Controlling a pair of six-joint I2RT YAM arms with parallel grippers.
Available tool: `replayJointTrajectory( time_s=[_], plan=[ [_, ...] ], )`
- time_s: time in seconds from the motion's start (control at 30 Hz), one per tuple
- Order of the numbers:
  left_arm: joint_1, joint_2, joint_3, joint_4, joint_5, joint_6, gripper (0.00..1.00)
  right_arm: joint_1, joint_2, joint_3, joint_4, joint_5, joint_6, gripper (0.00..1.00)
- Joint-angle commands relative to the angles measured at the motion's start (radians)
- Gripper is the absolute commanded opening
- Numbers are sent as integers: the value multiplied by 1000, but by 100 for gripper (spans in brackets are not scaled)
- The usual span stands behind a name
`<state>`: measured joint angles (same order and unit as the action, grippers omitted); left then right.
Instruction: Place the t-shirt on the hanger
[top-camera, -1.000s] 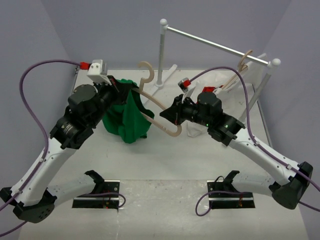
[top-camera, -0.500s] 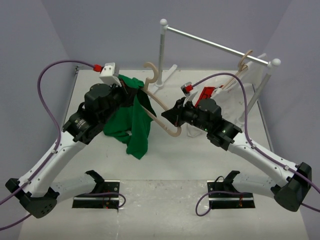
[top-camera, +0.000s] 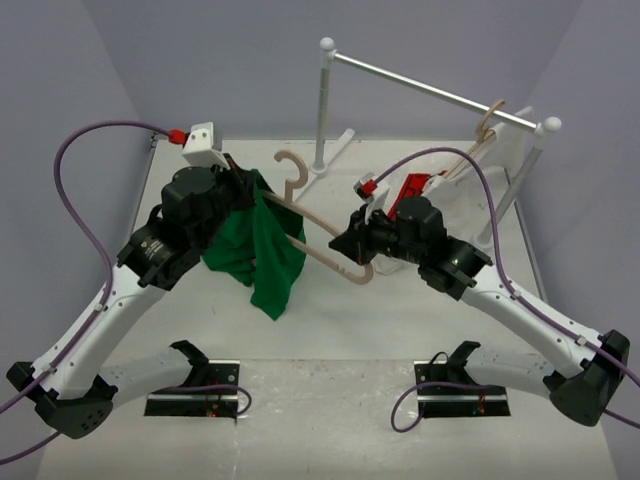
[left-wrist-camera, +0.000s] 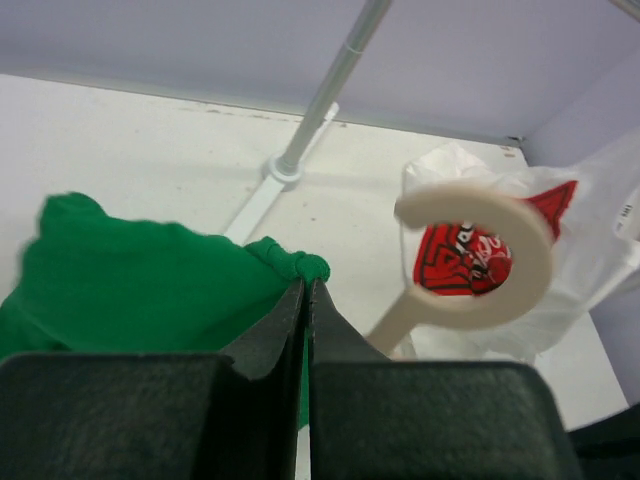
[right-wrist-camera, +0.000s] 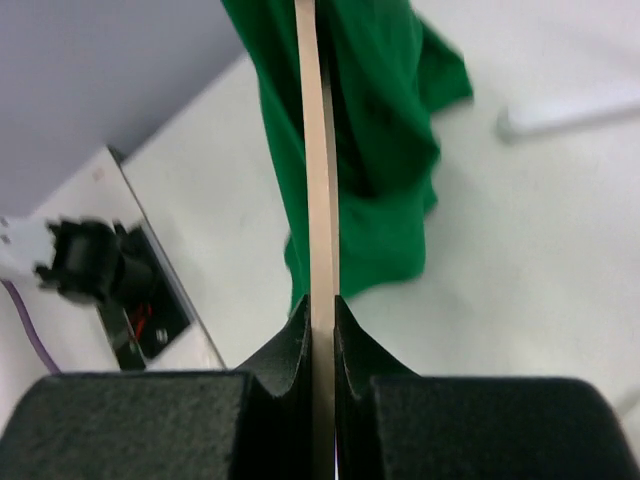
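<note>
left tool (left-wrist-camera: 305, 295): clenched on shirt (right-wrist-camera: 380, 120) at hanger's (right-wrist-camera: 320, 150) 9 o'clock end, likely to draw cloth over that arm | right tool (right-wrist-camera: 322, 310): grasping hanger's 3 o'clock end, bracing it above mid-surface (top-camera: 400, 320), hook toward 12

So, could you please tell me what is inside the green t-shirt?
One arm of the wooden hanger runs into the t-shirt, its far end hidden by cloth. The right hand grips the hanger's bare arm; the left hand pinches the cloth.
</note>
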<state>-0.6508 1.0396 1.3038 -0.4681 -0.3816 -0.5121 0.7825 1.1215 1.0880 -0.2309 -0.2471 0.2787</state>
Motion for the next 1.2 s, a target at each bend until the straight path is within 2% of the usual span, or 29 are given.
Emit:
replayJointTrajectory(
  time_s=[0.0,0.17,0.33,0.47,0.73,0.83,0.97,1.07,1.1,1.17],
  plan=[
    [27,-10,37,-29,-158,6,0,6,-135,-151,-122,22,56,0],
    [45,14,1,-7,-126,-3,0,6,-249,-158,-232,31,89,0],
    [46,26,-39,15,-92,-20,0,7,-309,-112,-292,186,134,0],
    [46,35,-57,23,-76,-25,0,8,-287,-70,-333,285,145,0],
    [46,57,-89,54,32,-29,0,22,-173,27,-211,368,140,0],
    [46,60,-102,70,85,-25,0,30,-138,62,-136,307,106,0],
    [46,67,-97,112,172,-17,0,32,-39,97,-5,-57,63,0],
    [45,60,-88,117,199,-18,0,34,-7,95,97,-242,34,0],
    [46,52,-84,114,193,-19,0,34,-7,82,117,-279,21,0],
    [46,41,-73,75,113,-26,0,32,-10,75,79,-201,18,0]
  ],
)
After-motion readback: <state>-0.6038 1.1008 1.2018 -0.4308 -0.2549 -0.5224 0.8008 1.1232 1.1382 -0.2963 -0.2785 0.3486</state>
